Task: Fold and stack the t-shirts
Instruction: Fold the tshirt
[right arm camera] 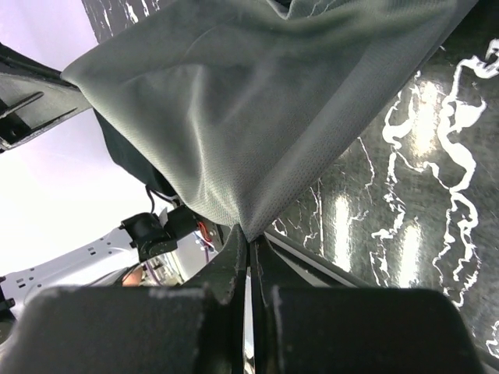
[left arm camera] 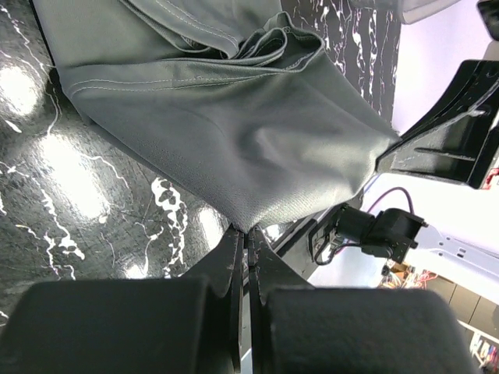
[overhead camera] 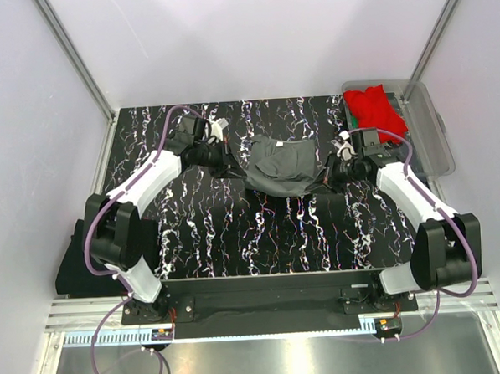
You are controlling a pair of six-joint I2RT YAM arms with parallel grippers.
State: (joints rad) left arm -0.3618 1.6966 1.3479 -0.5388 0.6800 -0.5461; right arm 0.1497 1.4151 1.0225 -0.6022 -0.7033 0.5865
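Observation:
A dark grey t-shirt (overhead camera: 281, 166) hangs bunched between both arms above the middle of the black marbled table (overhead camera: 236, 238). My left gripper (overhead camera: 231, 165) is shut on its left edge, and the left wrist view shows the cloth (left arm camera: 234, 132) pinched at the fingertips (left arm camera: 248, 232). On the opposite side my right gripper (overhead camera: 327, 174) is shut on the right edge, the cloth (right arm camera: 249, 117) pinched at its tips (right arm camera: 249, 238). A red t-shirt (overhead camera: 375, 109) lies crumpled in the clear tub (overhead camera: 432, 135) at the back right.
White walls with metal posts close in the table on three sides. A black cloth (overhead camera: 74, 267) hangs off the table's left edge beside the left arm's base. The tub stands close behind the right arm.

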